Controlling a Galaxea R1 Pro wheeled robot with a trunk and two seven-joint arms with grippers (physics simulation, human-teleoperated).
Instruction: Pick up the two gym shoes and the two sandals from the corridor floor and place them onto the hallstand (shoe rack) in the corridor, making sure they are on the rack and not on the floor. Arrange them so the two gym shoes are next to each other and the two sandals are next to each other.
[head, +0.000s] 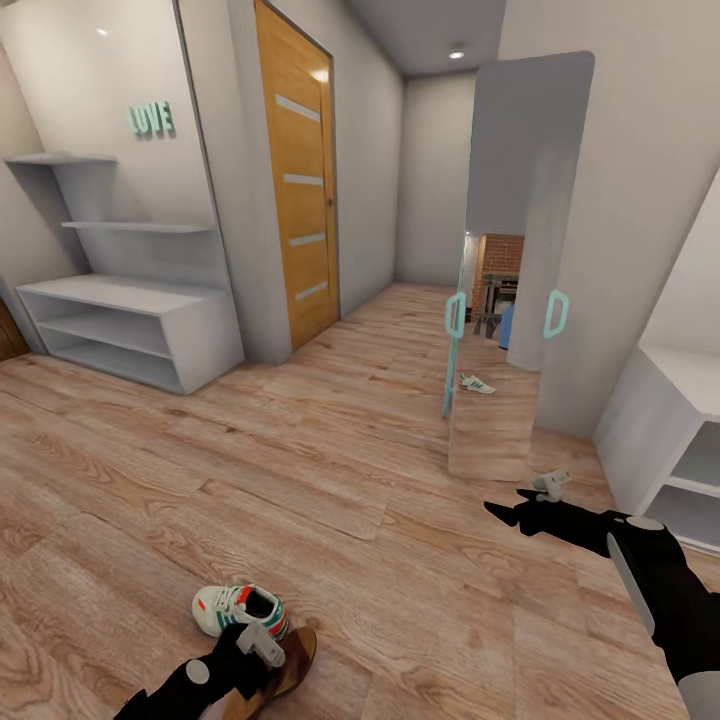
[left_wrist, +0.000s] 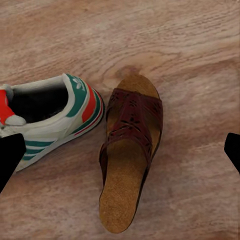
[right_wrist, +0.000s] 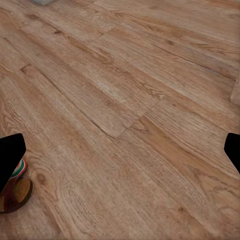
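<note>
On floor (head: 350, 470): one sneaker (head: 240, 609), one sandal (left_wrist: 131, 150) just beside it, below left gripper (left_wrist: 120, 150), fingers spread wide, holding nothing. Same sneaker (head: 477, 384) reflected far off in mirror door (head: 520, 250). Right gripper (right_wrist: 120, 155) wide open, empty, over bare planks. One rack (head: 130, 325), two shelves bare.

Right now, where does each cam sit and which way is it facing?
Head: high on the robot, looking forward and down the corridor at the hallstand; both arms show.
Left wrist: above the floor, looking down on a sandal and gym shoe; dark fingertips at the edges.
Right wrist: looking obliquely across bare planks; fingertips again.
All three share that shoe and sandal.
</note>
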